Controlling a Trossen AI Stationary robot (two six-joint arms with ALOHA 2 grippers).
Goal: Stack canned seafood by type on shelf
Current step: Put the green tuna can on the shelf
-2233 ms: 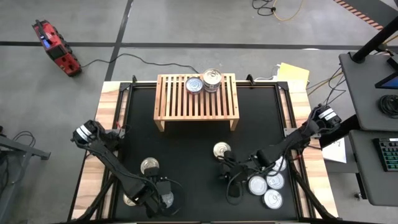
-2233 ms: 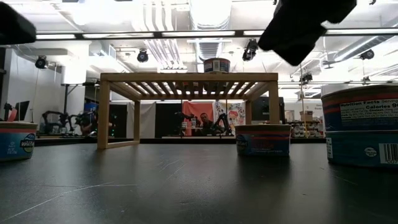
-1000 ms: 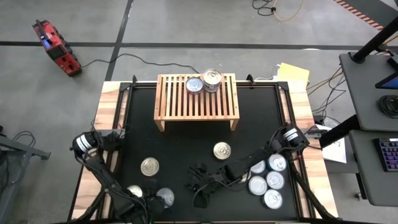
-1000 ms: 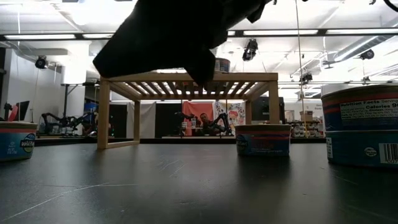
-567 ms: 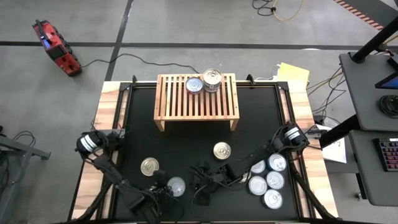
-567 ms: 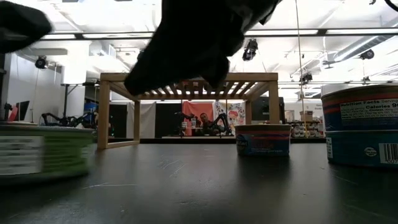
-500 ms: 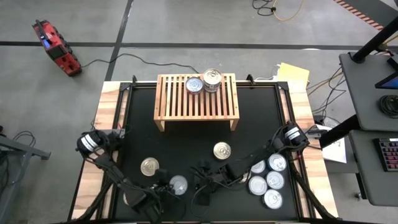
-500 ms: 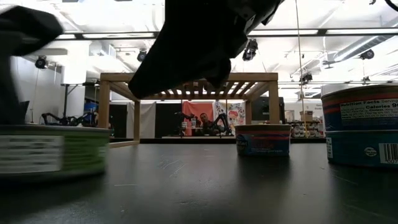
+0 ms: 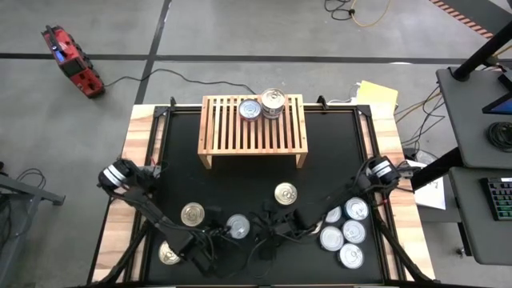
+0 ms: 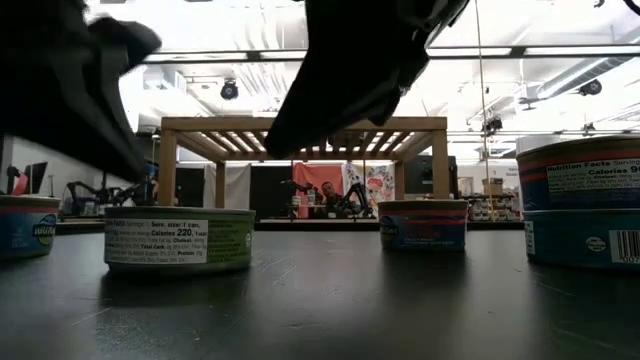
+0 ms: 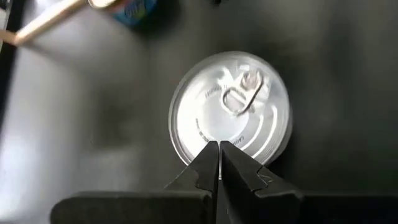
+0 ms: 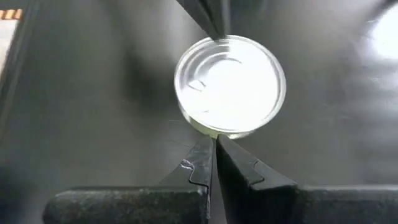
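round silver pull-tab tin [image 11: 231, 107] between closed, empty left hand [image 11: 219, 148] and right hand [image 12: 214, 140], likewise closed, empty

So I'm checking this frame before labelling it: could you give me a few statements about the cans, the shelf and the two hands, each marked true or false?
1. Two cans sit on the wooden shelf. True.
2. The left hand is open around the green-label can. False: its fingers are shut, tips at the can's rim.
3. The right hand is also shut, close to that same can. True.
4. The green-label can is lifted off the table. False: it rests on the black mat.
5. A cluster of five cans lies on the mat's right side. True.
6. The shelf's top is solid board. False: it is slatted.
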